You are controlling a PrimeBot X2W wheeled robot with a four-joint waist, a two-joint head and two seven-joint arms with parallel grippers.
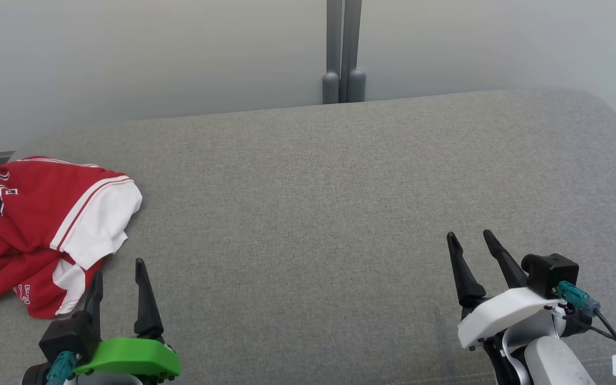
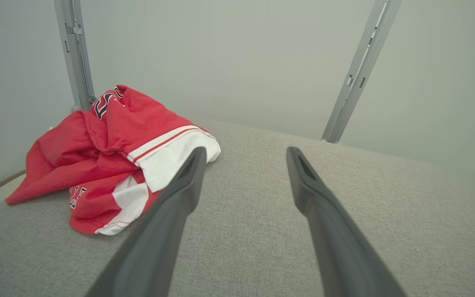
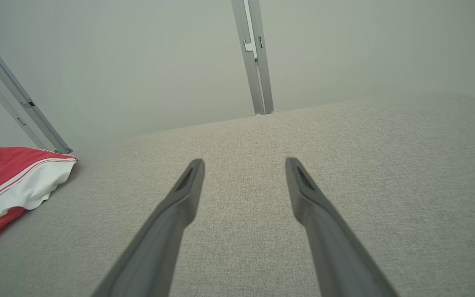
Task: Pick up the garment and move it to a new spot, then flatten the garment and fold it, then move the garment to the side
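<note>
Left gripper [image 1: 118, 269] and right gripper [image 1: 468, 235] both wide open, empty. Crumpled red-and-white garment [image 1: 40, 230] lies at grey cushion's [image 1: 313, 214] left edge, just beside left gripper, well apart from right. Risk: pinching only 1 loose layer so it slips, or nudging it off the edge.
</note>
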